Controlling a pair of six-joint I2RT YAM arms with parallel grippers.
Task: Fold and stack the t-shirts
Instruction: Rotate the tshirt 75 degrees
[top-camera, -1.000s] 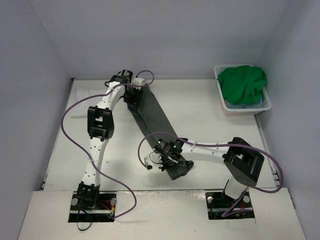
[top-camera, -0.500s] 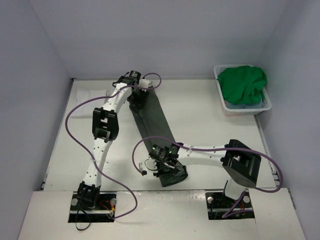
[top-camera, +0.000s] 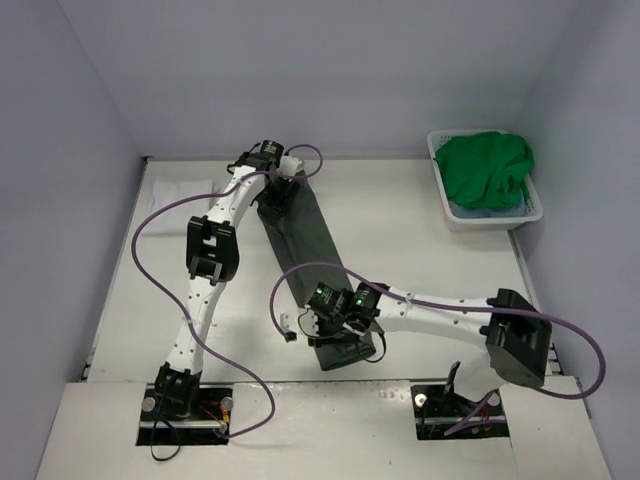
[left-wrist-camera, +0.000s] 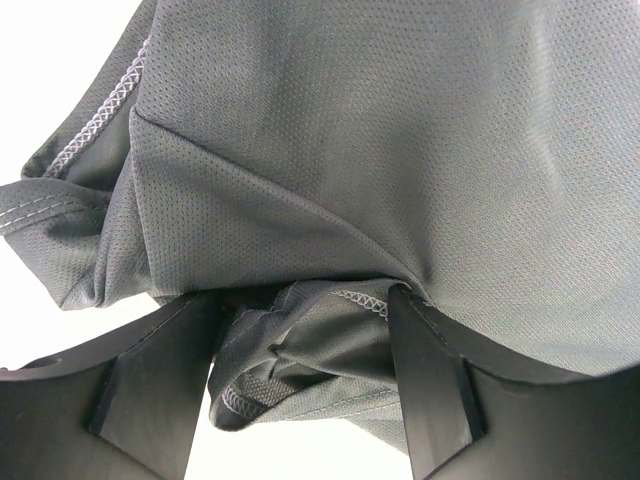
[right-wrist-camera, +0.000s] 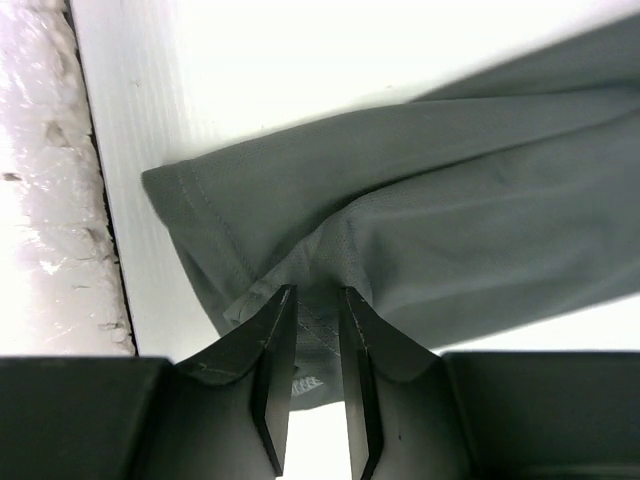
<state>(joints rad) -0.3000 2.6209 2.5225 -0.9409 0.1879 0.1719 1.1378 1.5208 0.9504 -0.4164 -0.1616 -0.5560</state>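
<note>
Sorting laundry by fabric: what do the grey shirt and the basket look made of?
Grey shirt: probably synthetic sports mesh with a matte finish; it shows tiny pinholes and pale overlock stitching. Basket: seemingly white plastic, judging by its smooth, stiff, thin walls.

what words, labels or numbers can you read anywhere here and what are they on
None: no text can be read in any view.
Dark grey t-shirt: plain mesh cloth and stitched hems, with no print or tag showing.
Green t-shirt: no lettering visible.
White laundry basket: no label visible.
</note>
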